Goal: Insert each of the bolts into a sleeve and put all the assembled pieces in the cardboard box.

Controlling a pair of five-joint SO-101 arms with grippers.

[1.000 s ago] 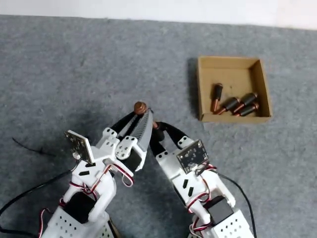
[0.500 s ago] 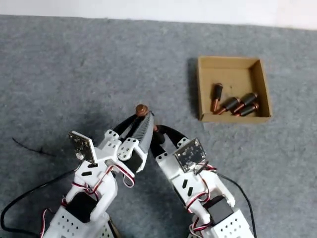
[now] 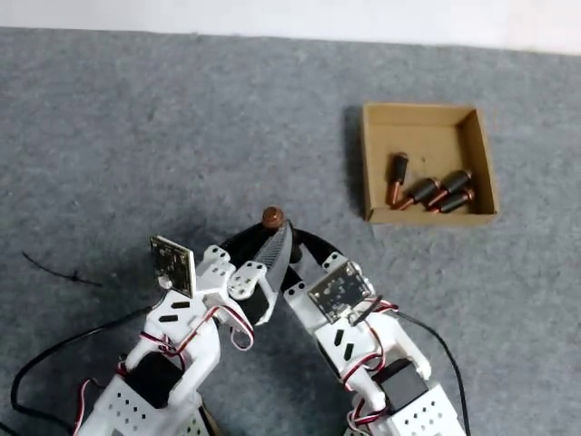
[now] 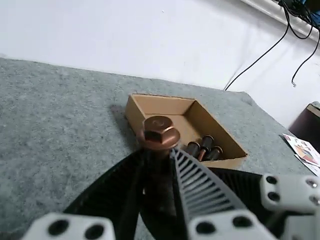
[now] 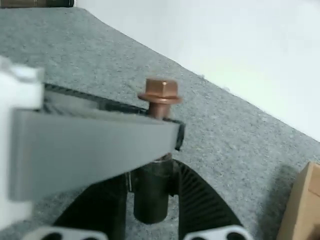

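A copper bolt (image 3: 272,217) stands head up at the middle of the mat, with my left gripper (image 3: 277,240) shut on its shank. In the left wrist view the bolt's hex head (image 4: 158,132) rises just above my left gripper (image 4: 159,161). My right gripper (image 5: 150,172) is shut on a dark sleeve (image 5: 149,200) directly under the bolt (image 5: 161,93); the bolt's shank goes down toward the sleeve's top, the joint hidden by the left finger. The cardboard box (image 3: 422,111) at the back right holds several assembled pieces (image 3: 427,191).
Grey mat covers the table, with open room to the left and behind the grippers. A thin black cable (image 3: 54,270) lies at the left. The box (image 4: 160,102) lies past the bolt, a short way to the right of both arms (image 3: 354,327).
My left gripper has come down, carrying the bolt with it. The left arm has swung to the right.
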